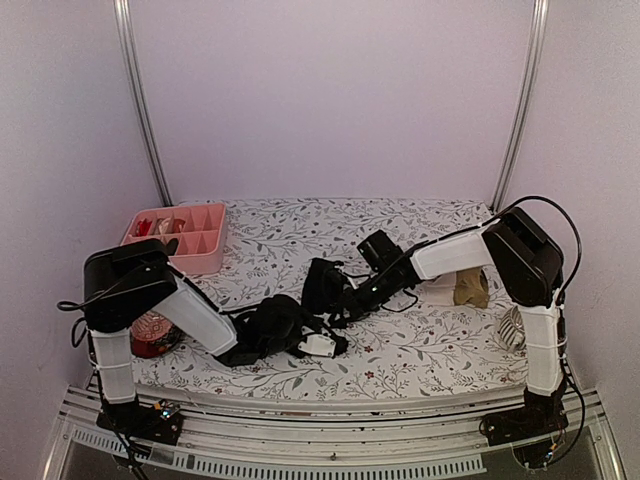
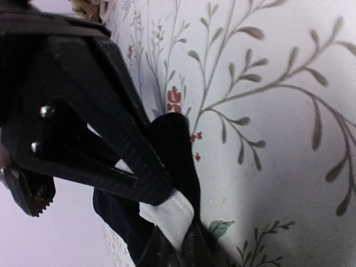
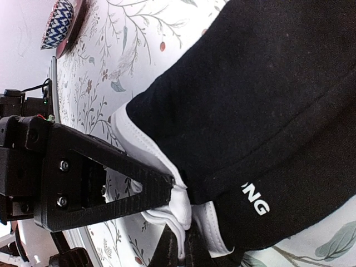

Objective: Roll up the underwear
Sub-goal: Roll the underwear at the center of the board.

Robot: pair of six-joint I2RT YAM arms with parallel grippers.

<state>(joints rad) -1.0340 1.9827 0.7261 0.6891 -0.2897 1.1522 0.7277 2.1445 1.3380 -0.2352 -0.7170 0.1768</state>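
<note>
Black underwear (image 1: 275, 325) with white trim lies bunched in a dark heap near the middle of a bench (image 1: 430, 350) covered in a pale cloth printed with leaves and small red flowers. Both robot arms reach inward to it.

The left gripper (image 2: 172, 208) is clenched on a fold of the black underwear, with a strip of white trim pinched at its tip and the cloth raised a little off the bench. The right gripper (image 3: 178, 217) is also clamped on this garment, gathering white trim just beside the waistband, where the white letters (image 3: 256, 203) "ONG" show.

Tan underwear (image 1: 470, 288) sits crumpled well apart from the black pair, near the right edge of the bench, partly behind the right arm.

A pink tray (image 1: 190, 262) divided into compartments stands at the far left corner of the bench. A bowl with a blue and white zigzag pattern (image 3: 58, 16) rests near the bench's left front edge.
</note>
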